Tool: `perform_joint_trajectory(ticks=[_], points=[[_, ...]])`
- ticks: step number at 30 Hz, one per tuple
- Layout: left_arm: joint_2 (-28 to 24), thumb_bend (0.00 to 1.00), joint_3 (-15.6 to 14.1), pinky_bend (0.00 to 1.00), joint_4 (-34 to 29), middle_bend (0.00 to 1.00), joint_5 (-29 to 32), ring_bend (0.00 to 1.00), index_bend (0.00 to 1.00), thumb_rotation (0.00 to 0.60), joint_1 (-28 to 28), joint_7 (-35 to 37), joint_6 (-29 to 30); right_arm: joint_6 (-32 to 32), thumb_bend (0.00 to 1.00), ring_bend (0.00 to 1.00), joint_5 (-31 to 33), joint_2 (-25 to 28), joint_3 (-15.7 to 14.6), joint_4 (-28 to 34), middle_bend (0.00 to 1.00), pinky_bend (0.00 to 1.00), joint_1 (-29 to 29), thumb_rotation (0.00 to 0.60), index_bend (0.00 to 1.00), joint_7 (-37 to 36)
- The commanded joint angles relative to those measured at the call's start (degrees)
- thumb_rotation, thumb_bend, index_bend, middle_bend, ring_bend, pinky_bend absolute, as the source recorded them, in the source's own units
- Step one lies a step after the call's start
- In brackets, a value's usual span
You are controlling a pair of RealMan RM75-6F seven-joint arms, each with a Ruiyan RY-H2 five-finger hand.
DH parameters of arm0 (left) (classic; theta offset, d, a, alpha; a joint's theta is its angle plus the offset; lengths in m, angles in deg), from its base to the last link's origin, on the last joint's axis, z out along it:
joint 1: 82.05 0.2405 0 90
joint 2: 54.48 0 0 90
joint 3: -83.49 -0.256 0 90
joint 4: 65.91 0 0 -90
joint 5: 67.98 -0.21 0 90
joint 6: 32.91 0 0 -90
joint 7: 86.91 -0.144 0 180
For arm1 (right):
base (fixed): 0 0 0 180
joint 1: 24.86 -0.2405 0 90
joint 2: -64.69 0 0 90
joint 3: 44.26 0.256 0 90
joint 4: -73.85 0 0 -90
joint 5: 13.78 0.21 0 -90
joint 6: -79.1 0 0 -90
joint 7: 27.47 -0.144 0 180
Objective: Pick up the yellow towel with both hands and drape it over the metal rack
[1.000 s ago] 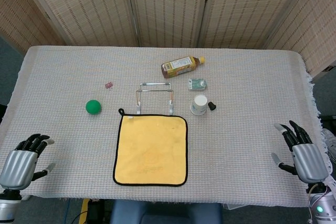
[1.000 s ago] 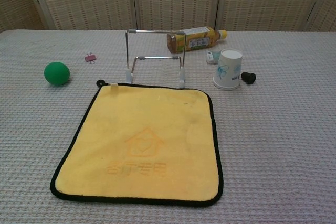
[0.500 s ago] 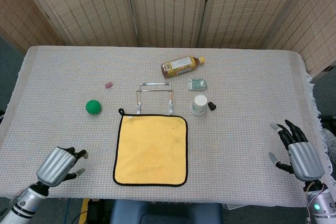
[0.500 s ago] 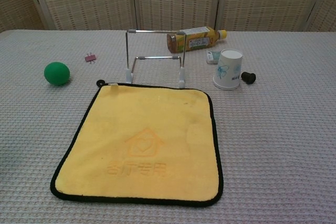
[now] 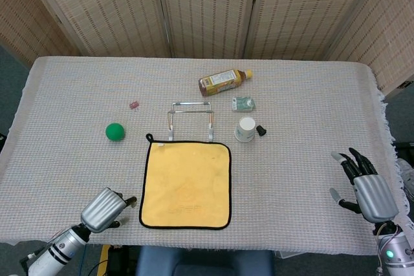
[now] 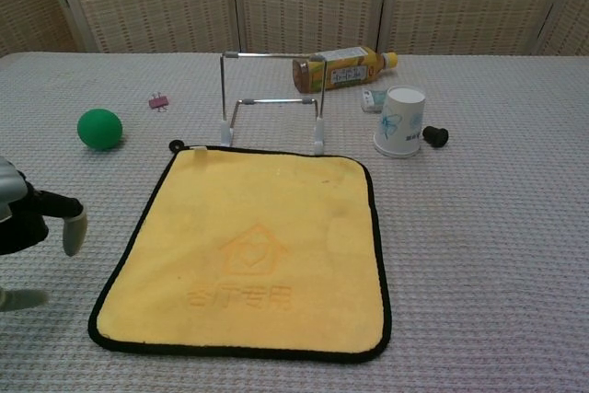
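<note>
Towel [image 5: 185,185] lies flat on the table [image 5: 310,114], near the front edge, black trim all round, hang loop at its far-left corner. Rack [image 5: 191,119] stands upright just behind the towel's far edge, feet just beside the trim; can't tell if they touch.

Left hand [image 5: 105,208] is at the front edge just left of the towel's near-left corner, not touching it. Fingers point toward the towel, apart, nothing in them. Chest view catches only its fingertips [image 6: 74,227] at the left border, beside the towel's left edge.

Right hand [image 5: 364,186] is well apart from the towel, near the table's right-front corner, fingers spread and raised, holding nothing.

Other stuff: ball [image 5: 115,132] left of the rack, small pink clip [image 5: 134,105] behind it, bottle [image 5: 223,81] lying on its side behind the rack, cup [image 5: 245,128] upside down right of the rack, small black item [image 5: 261,130] just beside the cup, small packet [image 5: 243,103] between cup and bottle.
</note>
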Motion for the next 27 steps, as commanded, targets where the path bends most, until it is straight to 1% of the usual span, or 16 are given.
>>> perform_joint_trajectory(ticks=[1, 16, 27], points=[[1.1, 0.21, -0.6, 0.99, 0.5, 0.98, 0.6, 0.83, 0.52, 0.6, -0.1, -1.2, -0.8, 0.0, 0.31, 0.08, 0.0, 0.0, -0.1, -0.1, 0.16, 0.12, 0.0, 0.6, 0.09, -0.1], [5.7, 0.21, -1.7, 0.99, -0.3, 0.98, 3.3, 0.83, 0.52, 0.6, 0.1, -7.8, -2.6, 0.3, 0.31, 0.08, -0.1, 0.0, -0.3, -0.9, 0.16, 0.12, 0.2, 0.6, 0.09, -1.2], [7.7, 0.21, -2.1, 0.99, -1.0, 0.98, 5.3, 0.83, 0.51, 0.6, 0.2, -11.8, -4.0, 0.9, 0.31, 0.08, -0.4, -0.1, -0.4, -1.7, 0.16, 0.12, 0.4, 0.6, 0.09, -2.2]])
